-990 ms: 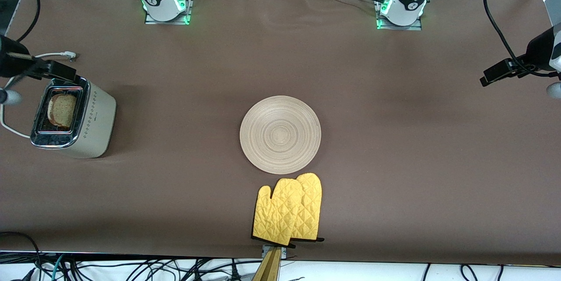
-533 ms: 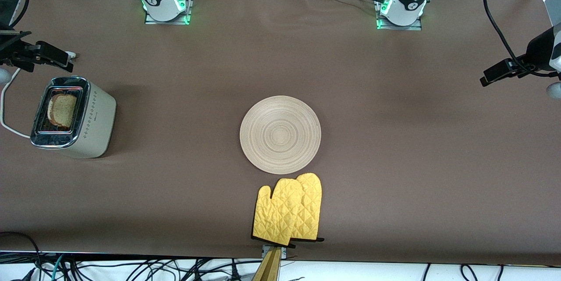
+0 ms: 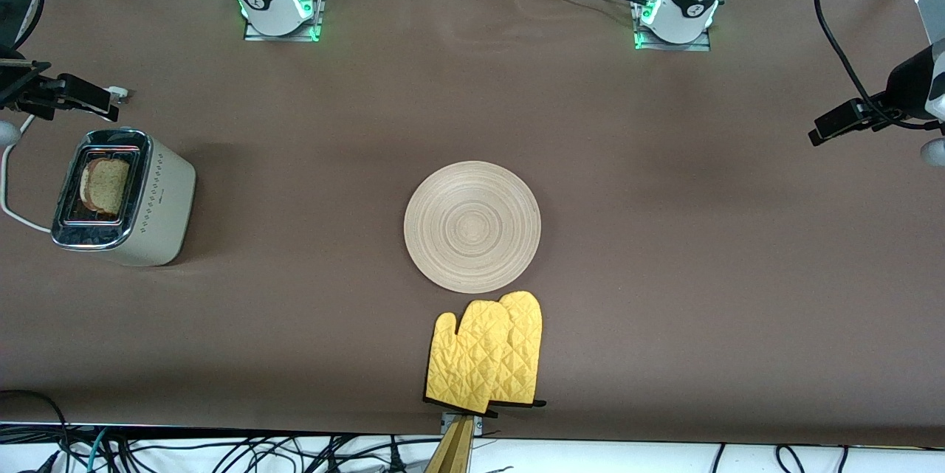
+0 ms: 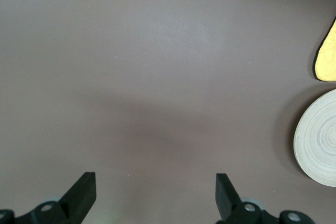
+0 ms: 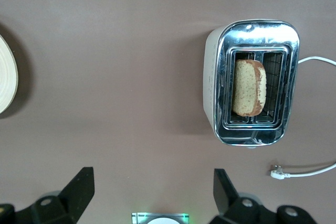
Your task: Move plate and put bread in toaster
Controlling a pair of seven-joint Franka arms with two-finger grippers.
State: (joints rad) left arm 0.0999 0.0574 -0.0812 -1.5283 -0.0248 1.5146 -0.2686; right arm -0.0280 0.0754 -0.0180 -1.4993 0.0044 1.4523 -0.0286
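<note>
The bread (image 3: 104, 185) stood in one slot of the toaster (image 3: 159, 211), at nine o'clock from the plate (image 3: 472, 226). It seemed fully seated. The right claw (image 5: 152, 182) hovered wide and empty over the cord (image 5: 315, 60). A clean retreat meant lifting clear without snagging it. The left claw (image 4: 155, 182) waited, wide, over bare surface.

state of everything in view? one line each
bread: standing in a toaster slot, top sticking out
toaster: upright at the right arm's end of the table, cord unplugged
plate: empty, flat on the table
oven mitts: stacked flat, nearer the front camera than the plate
left claw: open, empty
right claw: open, empty
</note>
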